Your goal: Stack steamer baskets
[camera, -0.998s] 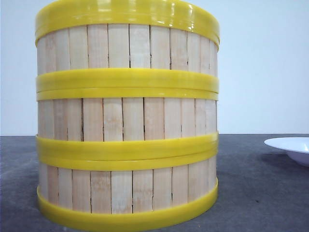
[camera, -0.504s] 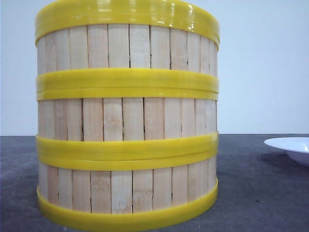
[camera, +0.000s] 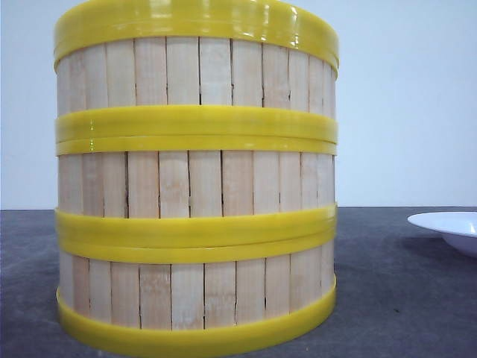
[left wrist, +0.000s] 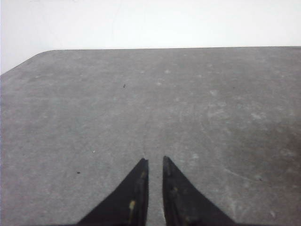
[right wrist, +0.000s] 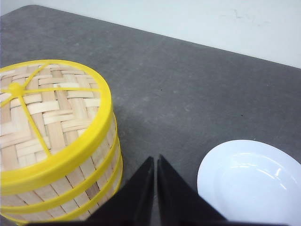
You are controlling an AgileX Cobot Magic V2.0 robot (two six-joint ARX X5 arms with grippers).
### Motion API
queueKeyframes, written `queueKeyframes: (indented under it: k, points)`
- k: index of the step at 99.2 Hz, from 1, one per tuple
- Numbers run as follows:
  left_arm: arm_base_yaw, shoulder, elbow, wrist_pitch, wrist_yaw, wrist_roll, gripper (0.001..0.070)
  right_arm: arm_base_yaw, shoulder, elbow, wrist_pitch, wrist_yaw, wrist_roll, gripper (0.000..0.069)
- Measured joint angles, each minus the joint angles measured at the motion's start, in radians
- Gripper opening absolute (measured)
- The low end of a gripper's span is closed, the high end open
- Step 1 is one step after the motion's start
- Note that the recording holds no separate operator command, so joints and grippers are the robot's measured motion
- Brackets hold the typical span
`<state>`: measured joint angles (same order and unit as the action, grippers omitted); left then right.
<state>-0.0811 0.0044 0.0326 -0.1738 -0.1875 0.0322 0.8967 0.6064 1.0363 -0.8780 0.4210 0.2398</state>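
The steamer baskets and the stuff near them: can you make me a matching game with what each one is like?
Things:
1. steamer baskets
2. woven lid
3. white plate
4. right gripper

States:
A. empty, beside the stack
B. on top of the stack
C. stacked three high
D. shut, holding nothing

Pairs: 1-C, 2-B, 3-A, 4-D
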Motion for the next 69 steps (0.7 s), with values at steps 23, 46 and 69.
queueKeyframes:
  k: [23, 46, 69]
  points:
    - [0.026, 0.0, 0.0, 0.0, 0.003, 0.006, 0.0029, 0.0, 0.0, 0.0, 0.0, 0.0, 0.0, 0.0007]
    - [0.027, 0.0, 0.0, 0.0, 0.003, 0.006, 0.0029, 0.0, 0.0, 0.0, 0.0, 0.0, 0.0, 0.0007]
    - [0.027, 0.0, 0.0, 0.0, 0.003, 0.006, 0.0029, 0.0, 0.0, 0.0, 0.0, 0.0, 0.0, 0.0007]
